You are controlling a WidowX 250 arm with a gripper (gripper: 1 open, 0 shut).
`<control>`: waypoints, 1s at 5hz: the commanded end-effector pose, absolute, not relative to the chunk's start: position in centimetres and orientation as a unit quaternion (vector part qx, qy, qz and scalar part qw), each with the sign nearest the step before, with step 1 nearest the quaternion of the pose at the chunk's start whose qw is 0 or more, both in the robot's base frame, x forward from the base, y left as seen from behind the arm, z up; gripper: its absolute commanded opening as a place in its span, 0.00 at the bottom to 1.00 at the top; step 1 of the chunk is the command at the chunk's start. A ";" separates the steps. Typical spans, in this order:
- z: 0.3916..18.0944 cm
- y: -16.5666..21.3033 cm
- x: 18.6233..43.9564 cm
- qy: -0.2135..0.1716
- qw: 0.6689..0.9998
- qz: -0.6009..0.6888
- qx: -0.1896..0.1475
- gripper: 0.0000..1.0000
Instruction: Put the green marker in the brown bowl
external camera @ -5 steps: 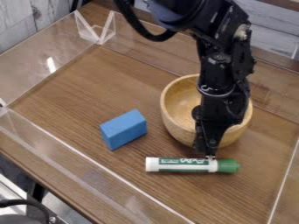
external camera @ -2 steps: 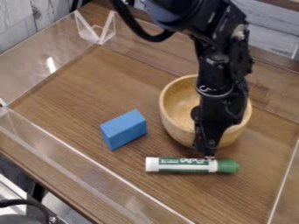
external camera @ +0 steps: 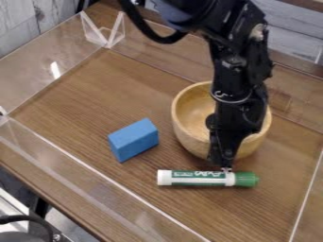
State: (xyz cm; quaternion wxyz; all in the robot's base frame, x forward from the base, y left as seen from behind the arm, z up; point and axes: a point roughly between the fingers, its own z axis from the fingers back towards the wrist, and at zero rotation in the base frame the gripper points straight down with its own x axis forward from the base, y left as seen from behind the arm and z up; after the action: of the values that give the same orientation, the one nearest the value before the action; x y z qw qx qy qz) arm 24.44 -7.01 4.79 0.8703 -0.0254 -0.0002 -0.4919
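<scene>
**Inspector A:** Presently, the green marker (external camera: 207, 177) is found lying flat on the wooden table (external camera: 89, 95), at about five o'clock in the view. Its green cap is turned toward three o'clock and its white barrel toward nine o'clock.

**Inspector B:** And the brown bowl (external camera: 190, 118)?

**Inspector A:** It is seated upright just beyond the marker, at roughly twelve o'clock from it. The two are set near each other, but no contact between them can be confirmed. Nothing is seen in the part of the bowl's hollow that is exposed; the rest is masked by the arm.

**Inspector B:** How is the gripper (external camera: 228, 168) reported?

**Inspector A:** It is pointed straight down in front of the bowl's near wall, with its tip lowered onto the marker close to the cap end. The fingers are not closed on the marker's barrel, which is not lifted from the table.

**Inspector B:** Anything else noted?

**Inspector A:** A blue block (external camera: 132, 140) is recorded at nine o'clock from the bowl, well apart from the marker. The working surface is enclosed by clear plastic walls (external camera: 51, 57).
</scene>
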 end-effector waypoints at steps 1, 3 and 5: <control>6.4 -6.9 24.8 -0.024 0.872 -0.489 -0.021 0.00; 6.8 -6.8 24.5 -0.024 0.869 -0.494 -0.023 0.00; 7.0 -6.8 24.1 -0.027 0.862 -0.506 -0.024 0.00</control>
State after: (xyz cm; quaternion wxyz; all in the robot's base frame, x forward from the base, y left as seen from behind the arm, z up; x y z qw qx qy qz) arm 23.41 -6.81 5.52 0.8600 -0.0320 0.0018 -0.5092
